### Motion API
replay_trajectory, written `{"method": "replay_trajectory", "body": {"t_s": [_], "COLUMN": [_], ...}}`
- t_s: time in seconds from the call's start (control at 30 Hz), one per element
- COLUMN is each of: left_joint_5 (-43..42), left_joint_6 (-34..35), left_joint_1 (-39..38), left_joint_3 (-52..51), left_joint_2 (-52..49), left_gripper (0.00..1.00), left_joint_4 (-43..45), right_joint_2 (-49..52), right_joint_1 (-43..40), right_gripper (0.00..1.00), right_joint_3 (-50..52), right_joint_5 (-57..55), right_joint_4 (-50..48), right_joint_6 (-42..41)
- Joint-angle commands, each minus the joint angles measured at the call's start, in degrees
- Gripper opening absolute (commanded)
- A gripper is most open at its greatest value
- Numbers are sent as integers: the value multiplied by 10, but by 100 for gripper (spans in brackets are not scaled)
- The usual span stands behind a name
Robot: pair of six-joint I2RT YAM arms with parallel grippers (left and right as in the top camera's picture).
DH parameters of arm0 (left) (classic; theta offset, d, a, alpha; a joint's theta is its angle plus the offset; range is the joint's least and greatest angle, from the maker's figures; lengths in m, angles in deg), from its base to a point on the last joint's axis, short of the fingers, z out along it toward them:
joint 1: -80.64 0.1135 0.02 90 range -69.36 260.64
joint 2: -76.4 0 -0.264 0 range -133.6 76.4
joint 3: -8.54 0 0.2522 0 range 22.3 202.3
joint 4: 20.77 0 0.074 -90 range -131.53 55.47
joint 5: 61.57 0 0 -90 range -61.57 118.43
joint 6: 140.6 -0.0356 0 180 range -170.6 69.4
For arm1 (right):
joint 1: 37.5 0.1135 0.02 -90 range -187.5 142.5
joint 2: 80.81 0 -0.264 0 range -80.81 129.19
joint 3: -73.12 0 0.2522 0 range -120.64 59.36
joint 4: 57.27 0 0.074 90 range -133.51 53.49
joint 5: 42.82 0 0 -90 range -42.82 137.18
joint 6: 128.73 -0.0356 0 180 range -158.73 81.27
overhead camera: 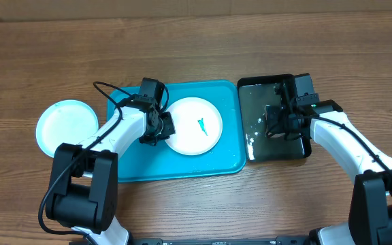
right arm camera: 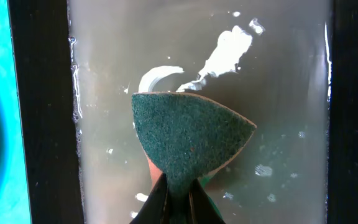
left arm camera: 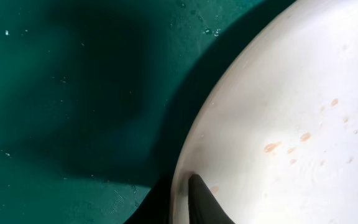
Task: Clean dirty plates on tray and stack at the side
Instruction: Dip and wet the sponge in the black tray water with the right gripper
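Wooden tabletop (overhead camera: 182,41); turquoise tray (overhead camera: 131,170) at centre, black tray (overhead camera: 257,92) of water to the right. White plate (overhead camera: 189,133) lies on the turquoise tray, green smear (overhead camera: 202,125) on it. Left gripper (left arm camera: 176,202) jaws straddle its rim, set narrow; clamped or not, cannot tell. Right gripper (right arm camera: 178,186) jaws pinch a green sponge (right arm camera: 188,140) over the water. Best to steady the rim first, then lay the sponge flat on the smear.

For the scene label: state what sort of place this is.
Probably a lab bench set up for dishwashing practice: a wooden table, a tray holding a smeared plate, and a sponge over a water-filled black tray.
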Motion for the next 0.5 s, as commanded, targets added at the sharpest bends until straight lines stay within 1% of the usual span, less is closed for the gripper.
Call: {"method": "replay_trajectory", "body": {"t_s": [0.0, 0.03, 0.2, 0.27, 0.3, 0.33, 0.4, 0.47], "left_joint_5": [12, 12, 7, -4, -12, -26, -42, -49], "left_joint_6": [-1, -1, -1, -5, -15, -32, -43, -43], "left_joint_1": [2, 3, 13, 18, 20, 24, 29, 33], "left_joint_3": [-6, -6, -6, -4, -3, 0, 3, 3], "left_joint_2": [-9, -9, -9, -8, -7, -4, 0, 3], "left_gripper": [18, 22, 23, 21, 16, 16, 20, 22], "left_joint_4": [3, 5, 6, 3, 0, -1, 0, 0], "right_joint_2": [-2, -2, -2, -2, -2, -2, -2, -2], "right_joint_1": [3, 3, 3, 3, 3, 3, 3, 3], "right_gripper": [4, 4, 4, 4, 4, 4, 4, 4], "right_joint_3": [-8, -8, -8, -8, -8, -8, -8, -8], "right_joint_5": [5, 5, 5, 5, 5, 5, 5, 5], "right_joint_4": [-3, -3, -3, -3, -3, -3, -3, -3], "right_joint_6": [3, 3, 3, 3, 3, 3, 3, 3]}}
